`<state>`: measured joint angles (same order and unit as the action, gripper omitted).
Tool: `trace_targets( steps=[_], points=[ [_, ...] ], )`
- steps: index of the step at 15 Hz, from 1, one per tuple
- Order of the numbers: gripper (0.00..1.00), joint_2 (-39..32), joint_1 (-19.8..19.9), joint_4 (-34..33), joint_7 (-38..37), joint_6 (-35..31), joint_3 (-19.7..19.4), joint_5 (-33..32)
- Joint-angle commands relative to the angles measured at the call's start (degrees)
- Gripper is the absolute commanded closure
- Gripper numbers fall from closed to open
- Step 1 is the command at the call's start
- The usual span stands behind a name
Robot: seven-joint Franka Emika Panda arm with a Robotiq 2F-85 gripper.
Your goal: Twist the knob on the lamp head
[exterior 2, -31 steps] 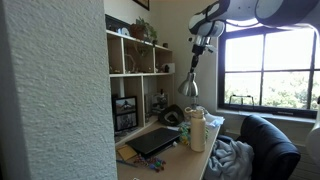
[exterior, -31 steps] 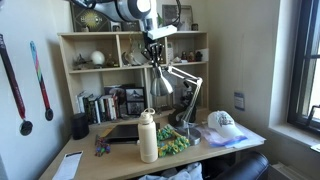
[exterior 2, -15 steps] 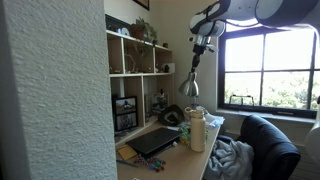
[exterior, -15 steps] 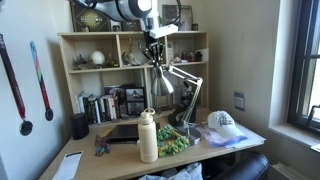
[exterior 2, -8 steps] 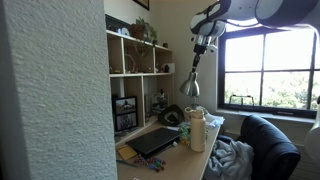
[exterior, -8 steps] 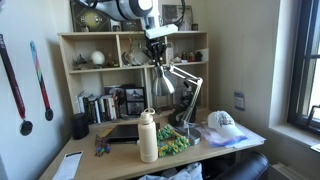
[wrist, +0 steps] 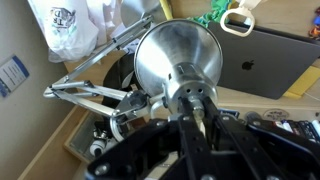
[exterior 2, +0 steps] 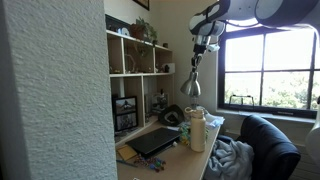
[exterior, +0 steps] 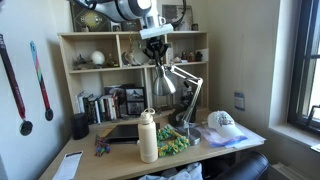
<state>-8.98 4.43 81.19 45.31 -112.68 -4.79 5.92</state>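
Note:
A silver cone-shaped lamp head (wrist: pixel 172 52) fills the wrist view, with its small metal knob (wrist: pixel 197 103) on top. My gripper (wrist: pixel 198 113) reaches down onto the lamp head with a black finger on each side of the knob, closed against it. In both exterior views the gripper (exterior: pixel 156 60) (exterior 2: pixel 198 48) hangs from above, right over the lamp head (exterior: pixel 161 83) (exterior 2: pixel 190 87), which is held high above the desk on its jointed arm.
A cream bottle (exterior: pixel 148 136), a laptop (exterior: pixel 122 131), green items and a white cap (exterior: pixel 222 122) lie on the desk. A bookshelf (exterior: pixel 110 60) stands behind the lamp. A dark chair (exterior 2: pixel 265 145) and a window (exterior 2: pixel 270 70) are nearby.
The gripper's wrist has turned a little over the lamp head. The lamp and the desk items have stayed in place.

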Motion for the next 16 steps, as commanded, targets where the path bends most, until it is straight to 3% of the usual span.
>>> trace_targets(
  steps=[1, 4, 5, 7, 14, 16],
  points=[
    [0.96, -0.2, -0.4, -0.7, -6.2, -1.2, -0.4, -1.3],
    [0.96, -0.1, -0.4, -0.6, -9.4, -1.5, -0.3, -1.4],
    [0.58, -0.1, -0.3, -0.6, -9.9, -1.6, -0.3, -1.3],
    [0.52, -0.1, -0.2, -0.8, -10.9, -1.7, -0.3, -1.1],
    [0.0, 0.7, 0.0, -1.3, -11.4, -1.4, -0.3, -0.5],
    [0.0, 1.7, 0.1, -0.6, -11.1, -1.5, -0.3, -0.2]
  ],
)
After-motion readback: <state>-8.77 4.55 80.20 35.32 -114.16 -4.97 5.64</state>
